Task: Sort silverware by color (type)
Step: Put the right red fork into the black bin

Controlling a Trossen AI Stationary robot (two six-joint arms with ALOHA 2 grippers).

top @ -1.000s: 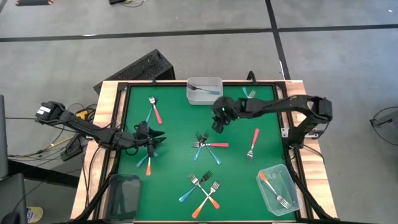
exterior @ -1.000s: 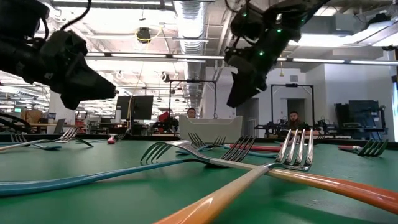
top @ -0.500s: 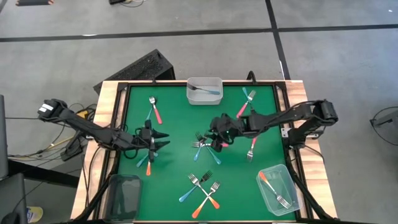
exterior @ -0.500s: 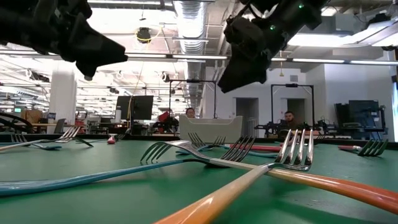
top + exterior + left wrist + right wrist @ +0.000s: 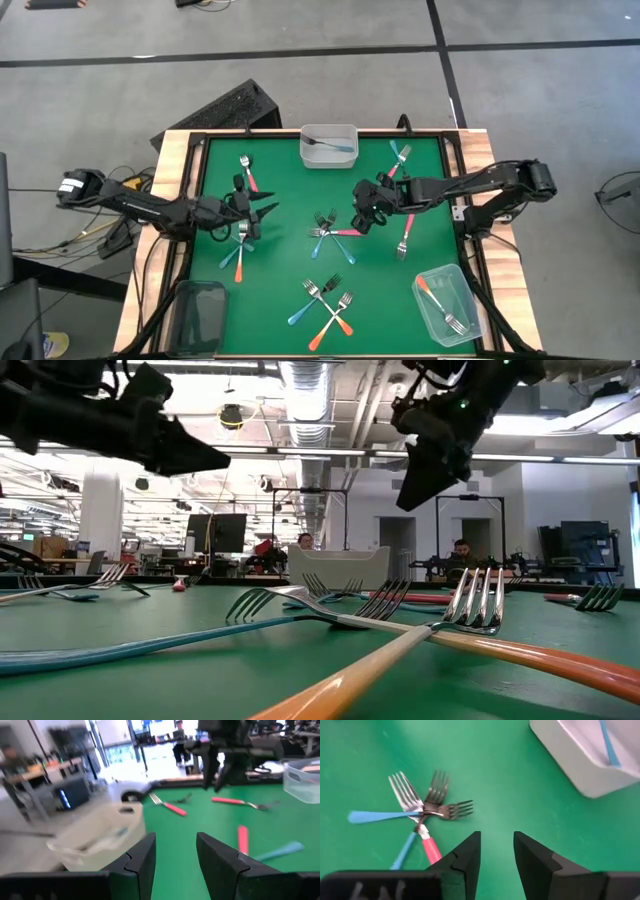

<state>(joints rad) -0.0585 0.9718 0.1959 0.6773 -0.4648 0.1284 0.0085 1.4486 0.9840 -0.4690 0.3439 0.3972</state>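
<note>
Green matting covers the worktop (image 5: 290,260) inside a wooden border, with grey floor around it and a lit hall beyond in the low view. From my station I note several limits: the clear container (image 5: 198,312) at the near left corner is partly cut off by the frame edge, and I cannot make out anything inside it. The left wrist view is blurred, so the pale tub there is indistinct. The forks lie scattered: a crossed trio (image 5: 422,812) at the middle, a crossed group (image 5: 327,303) near the front edge, a crossed pink and blue pair at the rear left, one pink fork (image 5: 406,232) at the right, a pair (image 5: 398,158) at the rear right. One blue fork lies in the white tub (image 5: 329,146) at the rear edge; an orange one lies in the clear container (image 5: 446,304) at the near right. My left hand (image 5: 262,216) hovers above an orange fork (image 5: 240,252), fingers spread and holding nothing. My right hand (image 5: 364,213) hangs just beside the middle trio, fingers apart, empty.
</note>
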